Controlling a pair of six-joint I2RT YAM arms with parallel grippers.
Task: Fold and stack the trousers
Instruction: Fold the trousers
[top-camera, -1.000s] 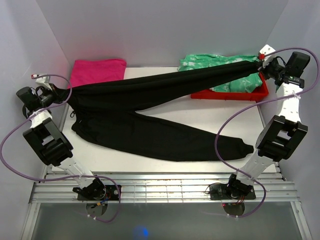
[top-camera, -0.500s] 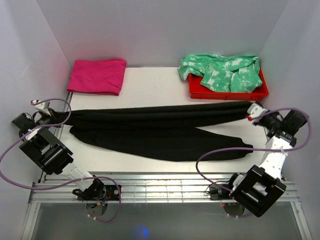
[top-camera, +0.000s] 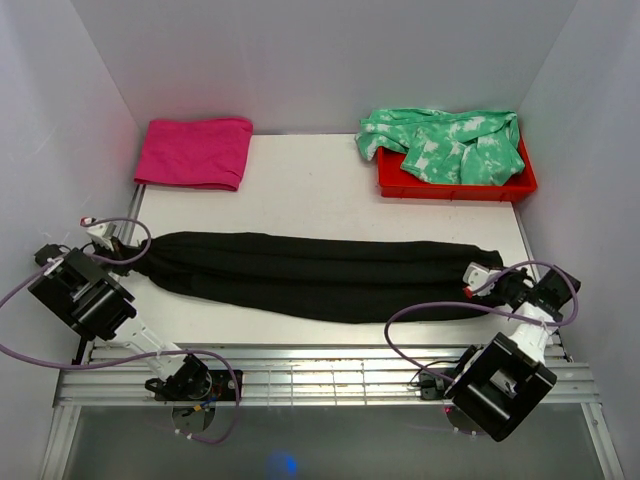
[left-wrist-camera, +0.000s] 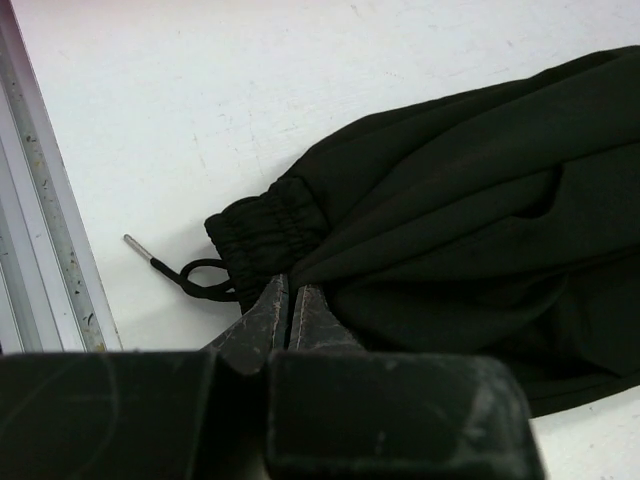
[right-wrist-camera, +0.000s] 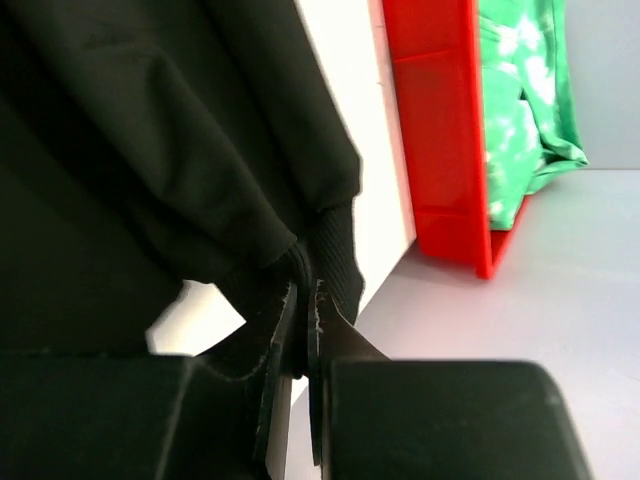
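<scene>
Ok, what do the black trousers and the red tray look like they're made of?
The black trousers look like a soft matte knit, perhaps cotton or polyester jersey: they drape in loose folds, with a gathered elastic waistband and ribbed-looking cuff. The red tray looks like rigid moulded plastic: smooth, slightly glossy, with straight thin walls.

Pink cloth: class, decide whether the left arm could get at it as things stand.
Probably, but not freely: the pink cloth lies on that arm's side with nothing lying between, yet the left gripper is shut on the trousers at the waistband.
</scene>
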